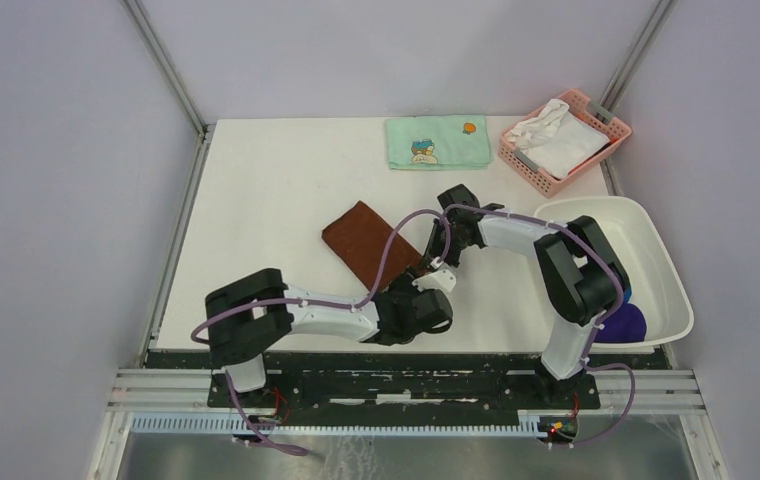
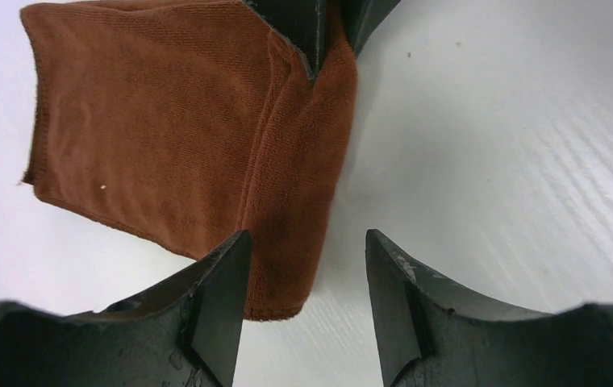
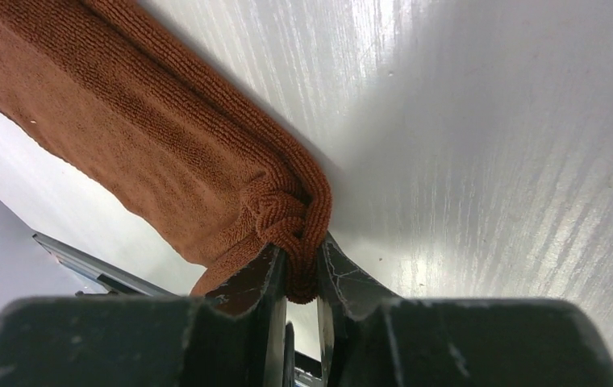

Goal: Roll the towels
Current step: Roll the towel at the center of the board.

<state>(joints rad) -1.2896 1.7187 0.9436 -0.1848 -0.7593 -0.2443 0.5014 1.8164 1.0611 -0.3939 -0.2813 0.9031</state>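
The rust-brown towel (image 1: 361, 238) lies flat on the white table, its near-right edge folded over into a thick band (image 2: 303, 177). My right gripper (image 3: 301, 250) is shut on the bunched far corner of that fold (image 3: 287, 214), and its fingers (image 2: 307, 28) show at the top of the left wrist view. My left gripper (image 2: 306, 235) stands open just above the table at the fold's near end (image 2: 279, 298), the cloth lying beside its left finger, ungripped. In the top view both grippers (image 1: 418, 278) (image 1: 443, 252) meet at the towel's near-right end. A dark purple towel (image 1: 628, 322) and a sliver of blue (image 1: 624, 297) show in the tub.
A white tub (image 1: 656, 250) stands at the right, partly behind the right arm. A pink basket (image 1: 516, 155) with a white cloth (image 1: 556, 135) sits at the back right. The pale green cartoon-print towel (image 1: 436, 142) lies at the back centre.
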